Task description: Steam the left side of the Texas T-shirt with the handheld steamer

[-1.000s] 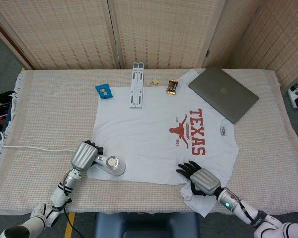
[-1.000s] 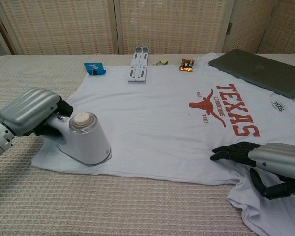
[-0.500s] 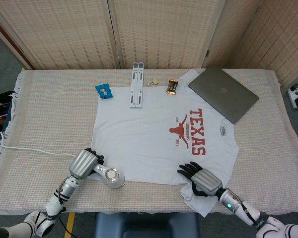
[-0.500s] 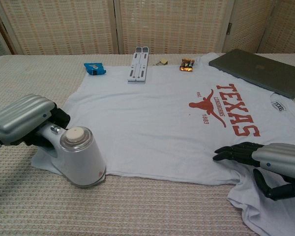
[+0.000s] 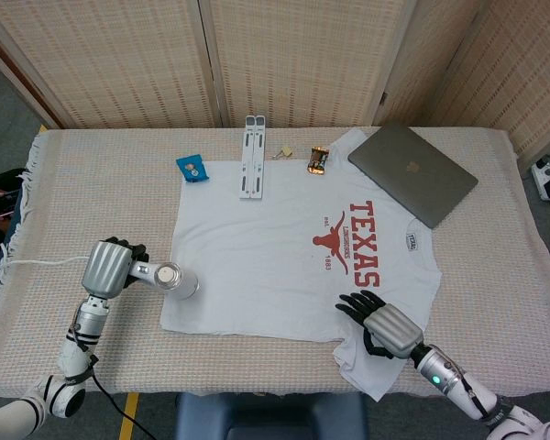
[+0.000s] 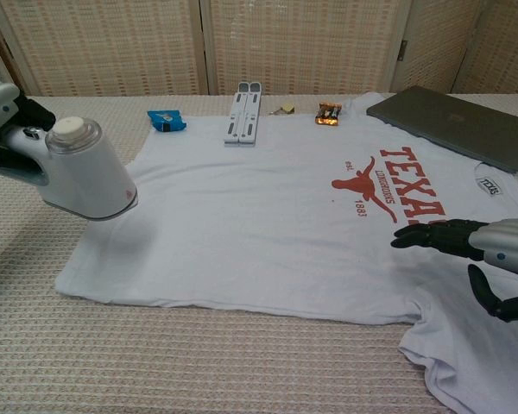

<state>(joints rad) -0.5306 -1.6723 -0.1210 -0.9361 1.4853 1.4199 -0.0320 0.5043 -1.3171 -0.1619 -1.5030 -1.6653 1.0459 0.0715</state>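
The white T-shirt (image 5: 284, 257) (image 6: 268, 216) with the red Texas longhorn print lies flat on the table. My left hand (image 5: 107, 267) (image 6: 2, 121) grips the white handheld steamer (image 5: 168, 278) (image 6: 79, 171) by its handle. The steamer is lifted off the cloth, over the shirt's left edge, its head tilted toward the shirt. My right hand (image 5: 385, 328) (image 6: 488, 259) hovers over the shirt's lower right, near the sleeve, fingers spread and holding nothing.
A grey laptop (image 5: 412, 172) lies at the back right, partly on the shirt. Along the far edge sit a white folding stand (image 5: 252, 156), a blue packet (image 5: 192, 169) and a small orange packet (image 5: 317, 161). The steamer's white cord (image 5: 37, 263) trails left.
My left hand has lifted the steamer from the shirt's lower left corner and carried it left and up, off the cloth. My right hand has risen and drifted slightly right.
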